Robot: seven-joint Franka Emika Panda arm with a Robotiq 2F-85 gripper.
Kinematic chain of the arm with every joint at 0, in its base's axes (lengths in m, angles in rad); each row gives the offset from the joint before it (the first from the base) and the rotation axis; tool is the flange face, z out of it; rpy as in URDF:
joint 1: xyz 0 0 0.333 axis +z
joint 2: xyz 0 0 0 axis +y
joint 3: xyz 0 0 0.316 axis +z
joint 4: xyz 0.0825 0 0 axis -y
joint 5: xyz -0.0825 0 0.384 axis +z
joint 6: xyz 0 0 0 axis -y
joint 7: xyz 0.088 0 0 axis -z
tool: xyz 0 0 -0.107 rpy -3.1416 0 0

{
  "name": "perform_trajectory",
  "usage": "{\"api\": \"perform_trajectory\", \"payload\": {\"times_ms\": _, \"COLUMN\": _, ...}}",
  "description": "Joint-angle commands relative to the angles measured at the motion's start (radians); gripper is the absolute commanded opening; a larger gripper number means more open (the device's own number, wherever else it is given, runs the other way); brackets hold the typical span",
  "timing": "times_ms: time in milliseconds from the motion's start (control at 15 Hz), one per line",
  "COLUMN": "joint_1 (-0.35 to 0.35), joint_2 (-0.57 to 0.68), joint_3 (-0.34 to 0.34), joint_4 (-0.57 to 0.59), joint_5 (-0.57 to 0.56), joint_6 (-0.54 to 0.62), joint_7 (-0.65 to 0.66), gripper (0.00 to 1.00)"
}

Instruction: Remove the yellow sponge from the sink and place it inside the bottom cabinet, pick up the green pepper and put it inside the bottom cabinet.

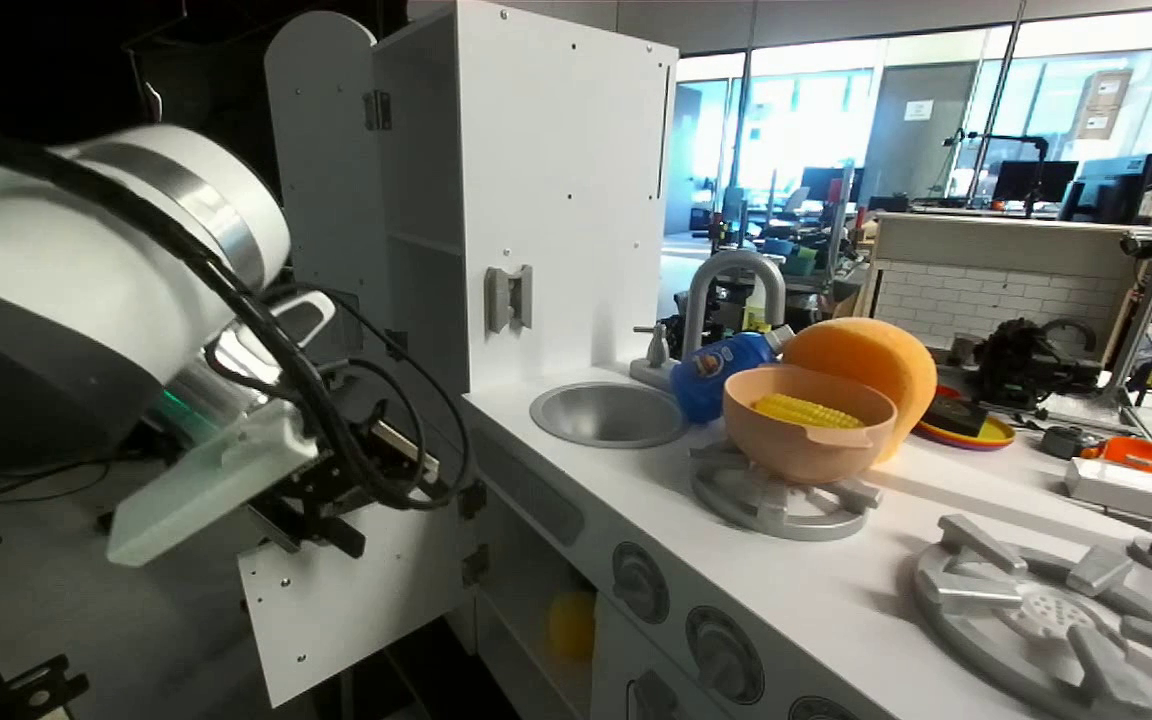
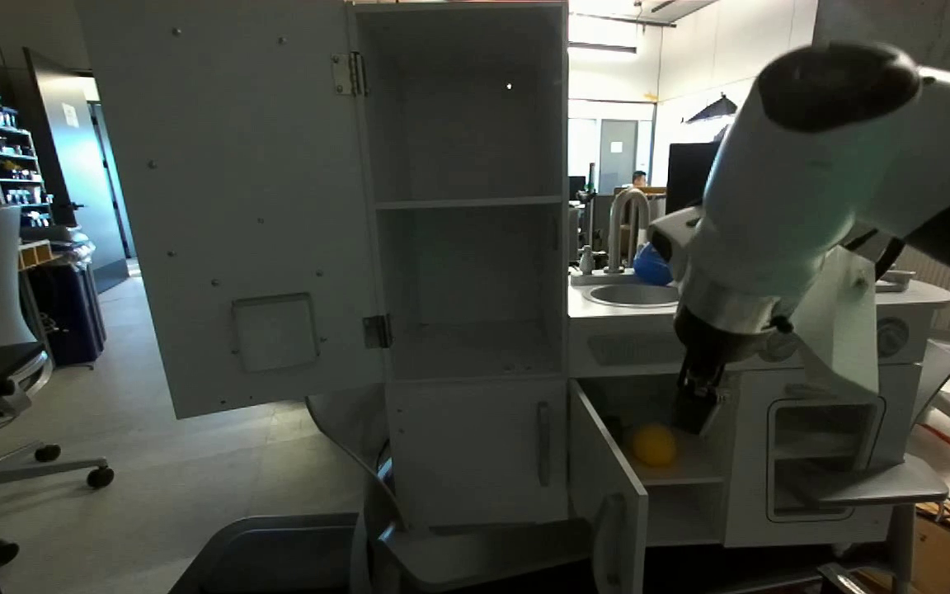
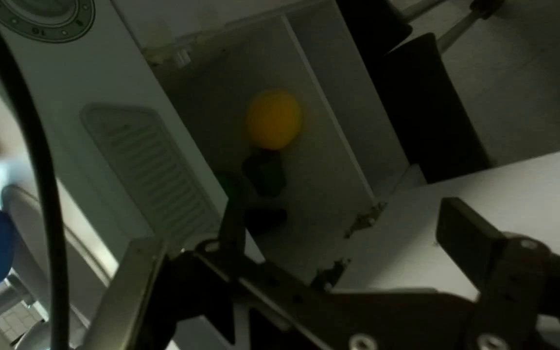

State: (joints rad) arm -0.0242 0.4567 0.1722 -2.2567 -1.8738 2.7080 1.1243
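My gripper [image 3: 353, 228] is open with nothing between its fingers. It hangs outside the open bottom cabinet, in front of its opening, in both exterior views [image 1: 321, 540] [image 2: 698, 412]. A round yellow thing [image 3: 274, 119] lies on the cabinet shelf [image 2: 693, 469] and shows in both exterior views [image 1: 572, 625] [image 2: 654, 445]. I cannot tell whether it is the sponge. Beside it lies a dark green thing [image 3: 264, 172], perhaps the pepper, with more green [image 3: 229, 184] partly hidden by the cabinet front. A black thing [image 3: 264, 219] lies nearby. No sponge shows in the sink [image 1: 608, 415].
The bottom cabinet door [image 2: 607, 487] stands open, also in an exterior view [image 1: 356, 600]. A tall cabinet [image 2: 471, 280] stands beside it with its upper door [image 2: 236, 206] open. The counter holds a blue bottle [image 1: 721, 375], a pink bowl [image 1: 806, 450] with corn [image 1: 806, 410] and an orange rounded piece [image 1: 876, 360].
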Motion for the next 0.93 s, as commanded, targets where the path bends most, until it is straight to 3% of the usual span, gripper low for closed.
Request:
{"api": "perform_trajectory", "payload": {"times_ms": 0, "joint_1": 0.037, "joint_2": -0.178, "joint_3": 0.045, "joint_4": -0.137, "joint_5": 0.273, "joint_6": 0.046, "joint_7": -0.182, "gripper": 1.0}}
{"api": "perform_trajectory", "payload": {"times_ms": 267, "joint_1": 0.116, "joint_2": -0.195, "joint_3": 0.14, "joint_4": -0.126, "joint_5": 0.585, "joint_6": -0.013, "joint_7": -0.301, "gripper": 1.0}}
{"api": "perform_trajectory", "payload": {"times_ms": 533, "joint_1": 0.186, "joint_2": -0.093, "joint_3": 0.185, "joint_4": -0.015, "joint_5": 0.694, "joint_6": -0.115, "joint_7": -0.294, "gripper": 1.0}}
{"api": "perform_trajectory", "payload": {"times_ms": 600, "joint_1": 0.195, "joint_2": -0.065, "joint_3": 0.187, "joint_4": 0.014, "joint_5": 0.711, "joint_6": -0.14, "joint_7": -0.303, "gripper": 1.0}}
{"api": "perform_trajectory", "payload": {"times_ms": 667, "joint_1": 0.254, "joint_2": -0.043, "joint_3": 0.134, "joint_4": 0.04, "joint_5": 0.755, "joint_6": -0.152, "joint_7": -0.33, "gripper": 1.0}}
{"api": "perform_trajectory", "payload": {"times_ms": 867, "joint_1": 0.278, "joint_2": 0.065, "joint_3": 0.094, "joint_4": 0.121, "joint_5": 0.846, "joint_6": -0.185, "joint_7": -0.408, "gripper": 1.0}}
